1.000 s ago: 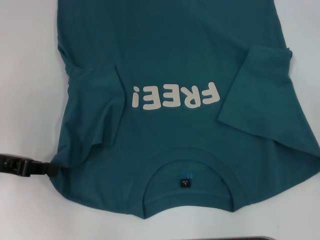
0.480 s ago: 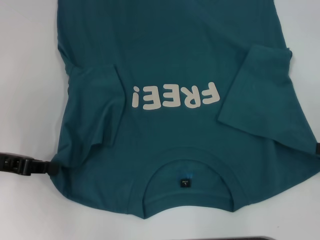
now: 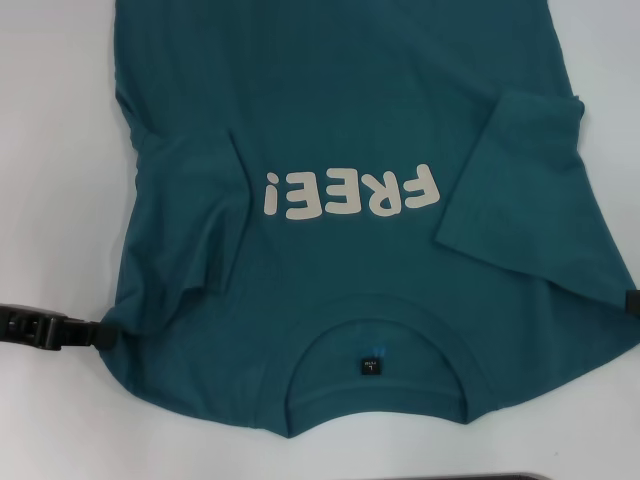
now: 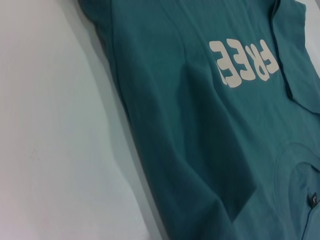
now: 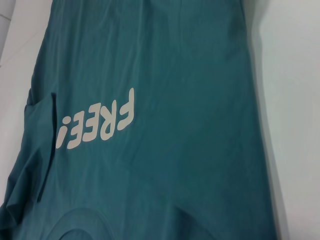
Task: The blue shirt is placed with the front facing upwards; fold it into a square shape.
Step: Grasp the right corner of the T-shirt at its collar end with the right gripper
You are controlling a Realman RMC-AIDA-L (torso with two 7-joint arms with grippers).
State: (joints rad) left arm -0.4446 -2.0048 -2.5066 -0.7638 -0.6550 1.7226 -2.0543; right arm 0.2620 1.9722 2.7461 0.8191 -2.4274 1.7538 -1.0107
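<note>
The blue shirt (image 3: 350,110) lies flat on the white table, front up, with its white "FREE!" lettering (image 3: 350,193) upside down to me. Its collar (image 3: 375,335) and small black label (image 3: 371,364) are nearest me. Both sleeves are folded inward onto the body: one (image 3: 190,215) on the left, one (image 3: 520,185) on the right. My left gripper (image 3: 100,335) lies low at the shirt's left shoulder edge, touching the cloth. Only a black sliver of my right gripper (image 3: 632,301) shows, at the right shoulder edge. Both wrist views show the shirt (image 4: 200,125) (image 5: 175,125) but no grippers.
Bare white table (image 3: 50,150) flanks the shirt on the left and right, and a strip of it (image 3: 150,440) lies in front of the collar. A dark edge (image 3: 500,477) runs along the bottom of the head view. The shirt's hem runs out of view at the far side.
My right gripper has come into view at the right edge beside the shirt's shoulder. The left gripper and the shirt have barely moved.
</note>
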